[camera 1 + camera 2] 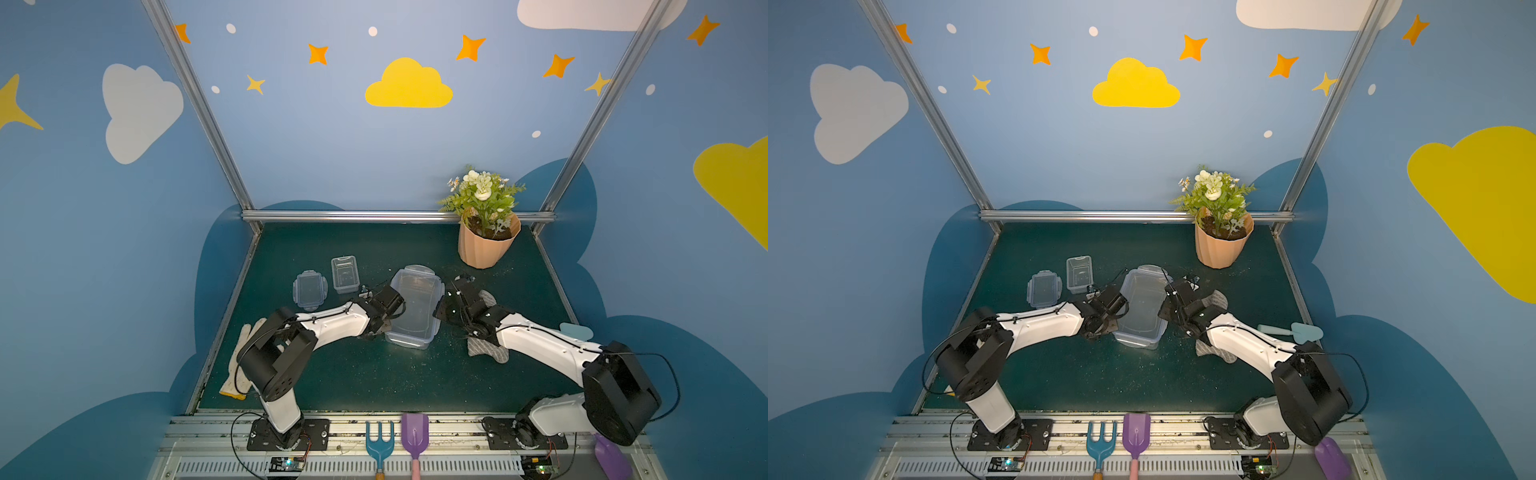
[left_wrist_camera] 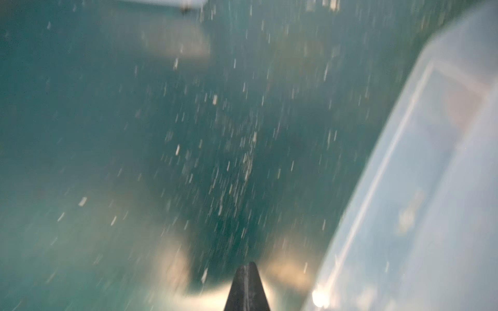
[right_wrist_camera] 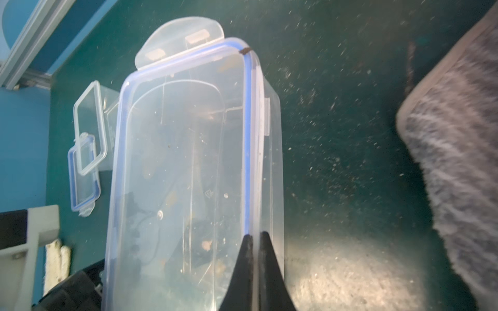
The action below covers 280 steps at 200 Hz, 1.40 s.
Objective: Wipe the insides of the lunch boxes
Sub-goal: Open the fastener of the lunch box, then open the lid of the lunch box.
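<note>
Placement: large lunch box (image 1: 415, 307) stands with its lid on near the centre of the green surface (image 1: 374, 374). A blue-trimmed lid tab (image 3: 180, 40) projects at its far end. Small lunch box (image 1: 345, 274) stands apart from it, toward the far left corner, beside a small lid (image 1: 310, 289). Right gripper (image 3: 254, 237) pinches the large lunch box's lid at its right edge. Left gripper (image 2: 247, 265) has its fingers pressed together, holds nothing, and sits just beside the box's left wall; its wrist view is blurred. Grey cloth (image 1: 488, 351) lies under the right arm.
</note>
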### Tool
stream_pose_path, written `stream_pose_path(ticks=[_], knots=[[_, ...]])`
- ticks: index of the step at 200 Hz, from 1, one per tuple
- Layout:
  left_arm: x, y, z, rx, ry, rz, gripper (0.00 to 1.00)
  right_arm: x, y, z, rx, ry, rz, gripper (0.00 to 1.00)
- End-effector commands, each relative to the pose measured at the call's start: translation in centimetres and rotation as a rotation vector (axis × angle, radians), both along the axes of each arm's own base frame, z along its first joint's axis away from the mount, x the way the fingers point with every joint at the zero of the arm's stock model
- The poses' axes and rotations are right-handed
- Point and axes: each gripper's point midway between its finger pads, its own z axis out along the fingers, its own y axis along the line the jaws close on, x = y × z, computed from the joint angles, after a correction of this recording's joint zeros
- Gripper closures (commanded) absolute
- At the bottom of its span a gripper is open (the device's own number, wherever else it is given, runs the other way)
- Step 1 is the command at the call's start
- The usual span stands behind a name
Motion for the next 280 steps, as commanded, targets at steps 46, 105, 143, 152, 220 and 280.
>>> stream_pose_path(ticks=[46, 105, 143, 152, 220, 280], knots=[[1.7, 0.8, 8.0, -0.363, -0.149, 0.064, 0.34, -3.2, -0.4, -3.2, -0.029, 0.152, 0.062, 1.00], [4.7, -3.9, 8.6, -0.910, -0.235, 0.049, 0.03, -3.1, -0.8, -2.8, -0.023, 0.143, 0.052, 1.00], [5.2, -5.6, 9.7, -1.094, -0.272, 0.031, 0.03, -3.0, -0.8, -2.8, -0.021, 0.141, 0.053, 1.00], [5.2, -6.0, 9.6, -1.118, -0.268, 0.024, 0.07, -3.0, -0.8, -2.8, -0.020, 0.142, 0.053, 1.00], [4.5, -6.8, 7.9, -1.096, -0.214, 0.032, 0.61, -3.1, -0.8, -2.8, -0.017, 0.139, 0.053, 1.00], [3.9, -5.6, 7.2, -0.959, -0.206, 0.025, 0.88, -3.1, -1.0, -2.9, -0.024, 0.145, 0.051, 1.00]])
